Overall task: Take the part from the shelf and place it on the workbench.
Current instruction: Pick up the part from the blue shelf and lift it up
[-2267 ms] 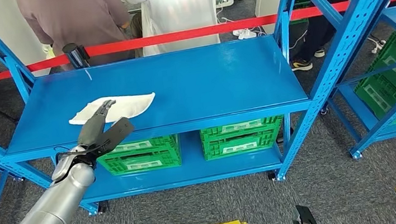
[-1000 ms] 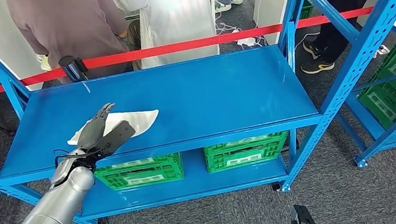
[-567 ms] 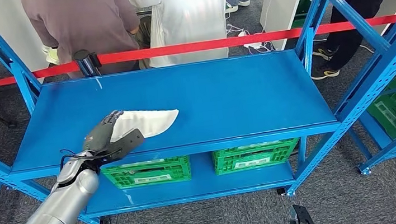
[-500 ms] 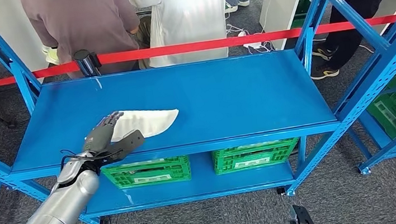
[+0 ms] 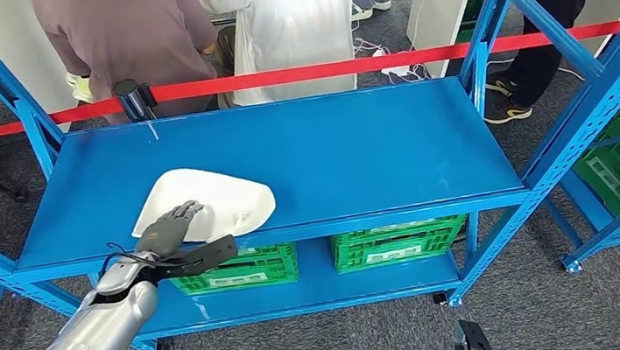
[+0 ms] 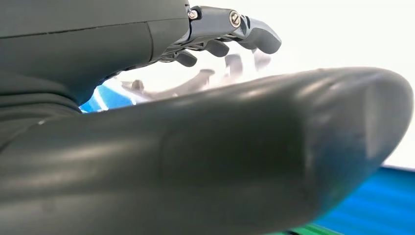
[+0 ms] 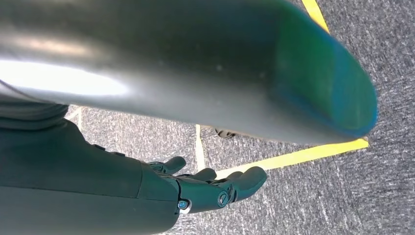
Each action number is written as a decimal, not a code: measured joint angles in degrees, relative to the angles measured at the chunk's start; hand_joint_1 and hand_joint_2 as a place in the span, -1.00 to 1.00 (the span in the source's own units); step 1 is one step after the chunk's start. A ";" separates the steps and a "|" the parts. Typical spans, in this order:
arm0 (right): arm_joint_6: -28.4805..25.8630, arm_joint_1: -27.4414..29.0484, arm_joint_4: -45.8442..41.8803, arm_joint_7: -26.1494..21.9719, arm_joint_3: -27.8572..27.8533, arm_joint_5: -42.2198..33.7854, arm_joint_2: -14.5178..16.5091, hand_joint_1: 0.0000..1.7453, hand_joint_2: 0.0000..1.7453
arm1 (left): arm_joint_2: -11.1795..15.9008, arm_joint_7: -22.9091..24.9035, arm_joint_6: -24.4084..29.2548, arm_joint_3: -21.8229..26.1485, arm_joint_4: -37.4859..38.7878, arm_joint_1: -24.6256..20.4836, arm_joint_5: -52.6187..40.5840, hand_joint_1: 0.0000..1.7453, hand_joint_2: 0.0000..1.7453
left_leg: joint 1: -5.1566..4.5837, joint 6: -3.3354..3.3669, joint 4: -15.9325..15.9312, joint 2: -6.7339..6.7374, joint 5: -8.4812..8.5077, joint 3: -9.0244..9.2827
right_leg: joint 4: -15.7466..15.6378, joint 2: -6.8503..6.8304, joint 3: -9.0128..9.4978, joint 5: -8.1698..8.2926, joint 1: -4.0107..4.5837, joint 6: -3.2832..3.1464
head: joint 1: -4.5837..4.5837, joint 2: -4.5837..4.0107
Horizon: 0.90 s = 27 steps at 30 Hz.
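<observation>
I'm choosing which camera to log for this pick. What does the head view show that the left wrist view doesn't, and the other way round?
Head view alone: the whole white part lying near the front edge of the blue shelf, green crates below, a red barrier tape and people standing behind. Left wrist view alone: a close look at the fingers lying against the part's white surface, thumb on the other side. Both share the left hand at the part and a bit of blue shelf.
</observation>
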 joint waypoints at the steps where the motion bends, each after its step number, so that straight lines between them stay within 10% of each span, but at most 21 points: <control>1: -0.03 0.00 0.00 0.04 -0.03 0.00 0.00 -1.00 -1.00 | 0.02 -0.09 -0.04 -0.35 0.12 0.00 -0.10 -1.00 -1.00 | 0.01 0.00 -0.01 0.00 0.00 0.00 | 0.01 0.00 0.00 0.00 0.01 0.00 | 0.00 0.00; 9: 0.22 0.01 0.00 0.09 -0.08 0.00 0.00 -1.00 -1.00 | 0.03 -0.13 0.16 -1.18 0.37 0.00 -0.23 -1.00 -1.00 | 0.02 -0.01 -0.05 0.01 0.00 0.03 | 0.02 0.00 0.00 -0.03 0.01 -0.05 | 0.01 0.00; 13: 0.22 0.01 0.00 0.07 -0.09 0.00 0.00 -1.00 -1.00 | 0.03 -0.11 0.32 -1.18 0.38 0.00 -0.23 -1.00 1.00 | 0.02 -0.01 -0.05 0.01 0.01 0.03 | 0.02 0.00 0.00 -0.03 0.01 -0.05 | 0.00 0.00; 27: 0.35 -0.01 0.00 -0.03 -0.09 0.50 0.00 -1.00 -1.00 | 0.03 -0.86 4.77 -1.18 0.36 0.00 1.28 -1.00 1.00 | 0.02 -0.01 -0.05 0.01 0.00 0.05 | 0.03 0.00 0.01 -0.04 0.01 -0.05 | 0.01 0.00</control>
